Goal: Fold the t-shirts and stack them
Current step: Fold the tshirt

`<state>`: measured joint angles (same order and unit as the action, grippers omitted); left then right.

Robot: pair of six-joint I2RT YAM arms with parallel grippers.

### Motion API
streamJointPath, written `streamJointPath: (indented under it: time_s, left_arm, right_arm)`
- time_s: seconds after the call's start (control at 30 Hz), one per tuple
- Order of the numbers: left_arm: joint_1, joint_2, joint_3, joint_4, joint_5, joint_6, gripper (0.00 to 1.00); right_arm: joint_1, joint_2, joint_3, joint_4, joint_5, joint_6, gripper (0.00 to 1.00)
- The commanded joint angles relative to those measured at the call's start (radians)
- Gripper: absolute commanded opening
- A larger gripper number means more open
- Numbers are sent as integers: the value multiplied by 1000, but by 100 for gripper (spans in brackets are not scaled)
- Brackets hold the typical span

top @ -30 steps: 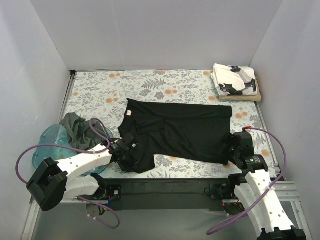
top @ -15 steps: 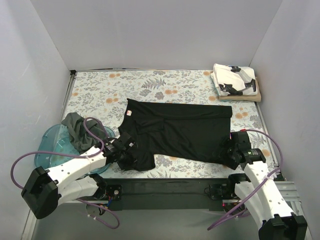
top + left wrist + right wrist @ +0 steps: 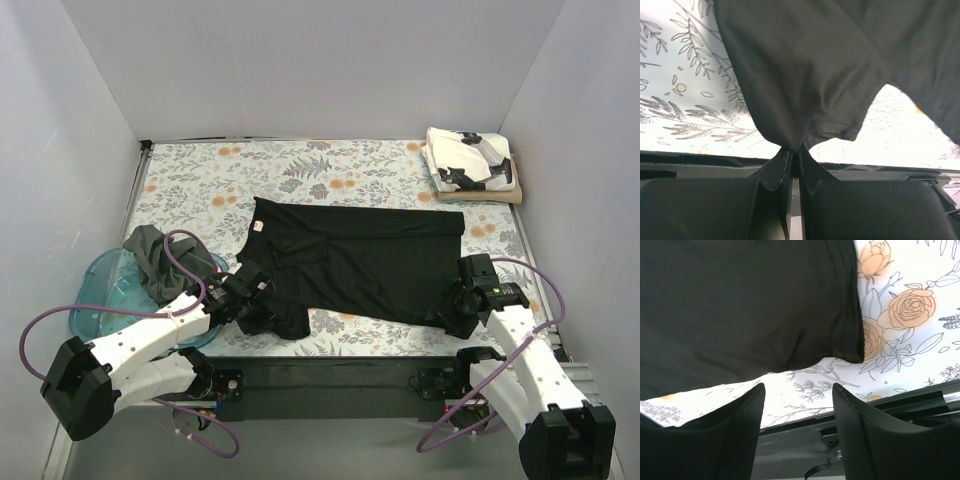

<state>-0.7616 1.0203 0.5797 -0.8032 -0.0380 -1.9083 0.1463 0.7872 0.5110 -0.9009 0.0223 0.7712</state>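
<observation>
So the black t-shirt (image 3: 360, 260) lies spread out near the surface's (image 3: 200, 190) near edge. The left tool (image 3: 794, 156) is clenched on its near-left edge, and the right tool (image 3: 797, 392) sits released by the near-right hem corner.

Lab test cell: plain white walls (image 3: 320, 60) around floral-covered table (image 3: 200, 180).

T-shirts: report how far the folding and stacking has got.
Done: the white shirt lies folded on the tan shirt, far right. In hand: the black shirt is spread flat, left pincer shut on its near-left edge, right pincer open at its hem. Left: fold and stack it, then the grey-green shirt heaped on the blue tub.
</observation>
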Motion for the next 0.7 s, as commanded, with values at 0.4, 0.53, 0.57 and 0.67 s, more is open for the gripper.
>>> streamJointPath:
  time_s: [0.4,0.53,0.57,0.67]
  left_arm:
    - [-2,-17,46,15,-56,-9,0]
    - [-2,-14,46,21,-62,-11,0]
    - [-2,-14,48,24,-62,-11,0]
    - [-2,-14,57,18,-72,-15,0]
  right_arm:
    - [1,139,15,57,114,-20,49]
    - [2,149,11,75,117,-27,47]
    - [1,152,9,83,119,-29,45]
    - [1,178,9,99,117,-36,40]
